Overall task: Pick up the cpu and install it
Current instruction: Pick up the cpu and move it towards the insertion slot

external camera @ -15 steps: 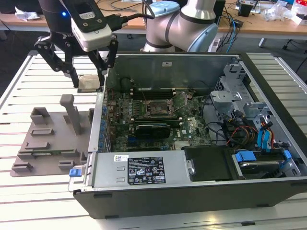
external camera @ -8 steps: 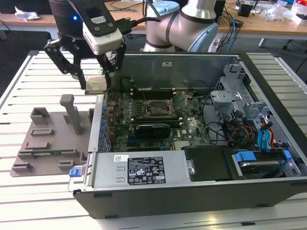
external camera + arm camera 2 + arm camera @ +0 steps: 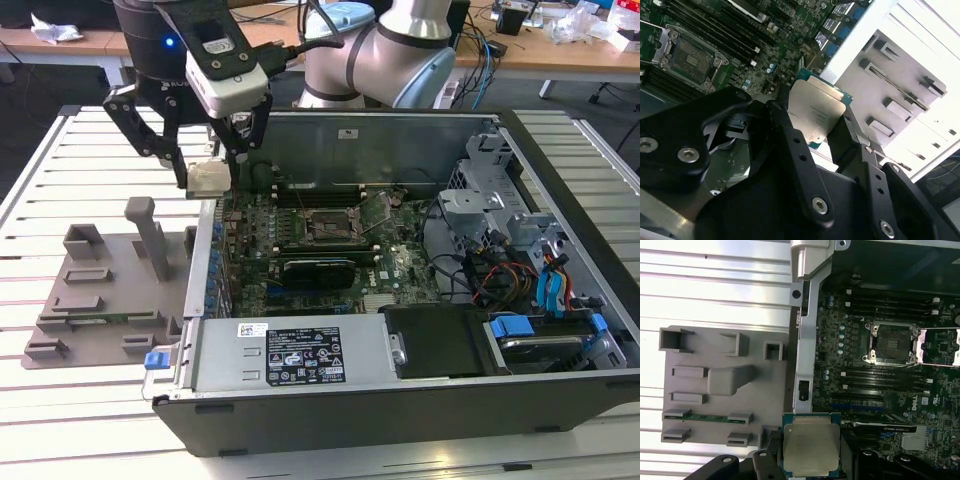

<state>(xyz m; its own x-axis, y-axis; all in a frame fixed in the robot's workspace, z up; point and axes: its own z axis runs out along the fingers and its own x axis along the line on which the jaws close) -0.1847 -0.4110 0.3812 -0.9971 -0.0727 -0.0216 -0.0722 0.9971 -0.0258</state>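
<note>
- Right now my black claw [image 3: 210, 176] is closed narrow on the small flat square cpu [image 3: 208, 181] with its silver-grey metal top and thin greenish rim.
- In the second wrist view the chip [image 3: 817, 112] is clamped between my two black fingers [image 3: 785, 125], one on each of two opposite edges, with the metal top facing the camera.
- In the first wrist view it sits the same way [image 3: 811, 447].
- I hold it in the air, touching nothing but the claw, over the wall of the open dark computer case [image 3: 400, 405] on the exterior view's left.
- Below and to the exterior view's right lies the green motherboard [image 3: 300, 270].
- Its black square socket with a metal frame [image 3: 328, 228] is bare and well apart from the cpu.
- On the other side of that wall, just beside the case, a grey moulded plastic holder [image 3: 100, 300] rests on the white slatted tabletop [image 3: 90, 150].
</note>
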